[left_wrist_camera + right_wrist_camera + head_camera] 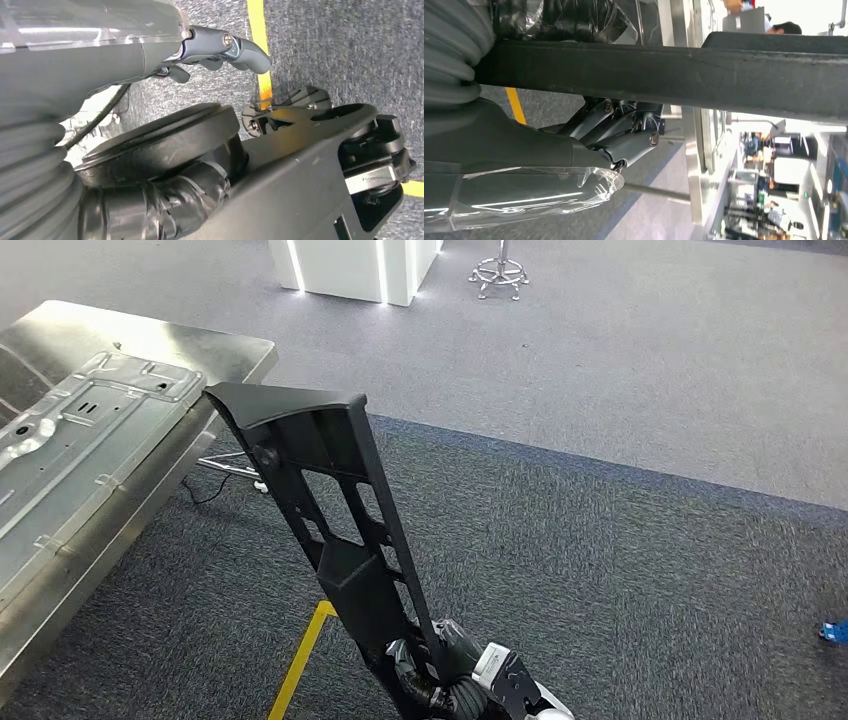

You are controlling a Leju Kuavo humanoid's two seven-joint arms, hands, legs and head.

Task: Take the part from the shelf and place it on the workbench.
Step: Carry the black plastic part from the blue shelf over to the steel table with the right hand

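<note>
Far left in the head view: shiny steel-topped desk carrying a pressed silver sheet-metal panel. Just right of its edge, rising tilted over dark grey carpet floor: long black plastic bracket part with open cut-outs, wide upper end near the desk corner but not resting on it, narrow lower end down at the bottom edge. Below it, a strip of yellow floor tape. At the part's lower end, right hand, fingers curled around the black bar and clamped on it, as seen from the right wrist. Left hand hanging over the carpet and yellow line, fingers loosely curled with nothing between them. Far back, white lit counter and chrome stool base.
</note>
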